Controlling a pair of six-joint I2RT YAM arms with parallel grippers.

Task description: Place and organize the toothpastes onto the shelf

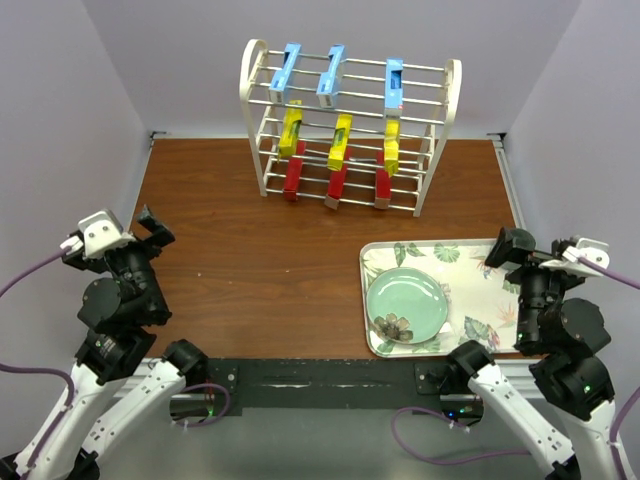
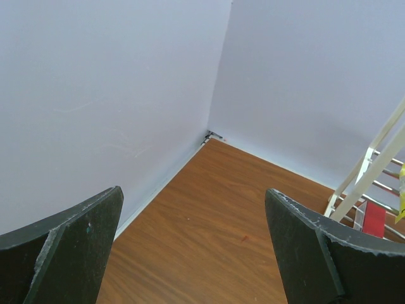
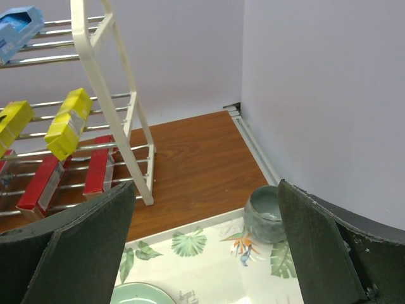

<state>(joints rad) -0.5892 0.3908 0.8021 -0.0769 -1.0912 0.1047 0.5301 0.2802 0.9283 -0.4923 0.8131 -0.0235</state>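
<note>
Since all nine toothpaste boxes (image 1: 388,84) sit on the shelf (image 1: 449,110) at the upper centre of the overhead view, sorted as three blue boxes (image 1: 330,76) on top, three yellow boxes (image 1: 340,142) in the middle and three red boxes (image 1: 337,186) at the bottom, the task appears complete, and no box shows on the counter (image 1: 250,260). The left hand (image 1: 152,226), lower left, and the right hand (image 1: 510,248), lower right, both stand wide and empty. One flowered tray (image 1: 470,255) carries one green plate (image 1: 407,300) and one small cup (image 3: 266,215).

Green plate (image 1: 407,300) on floral tray (image 1: 482,292)
</note>
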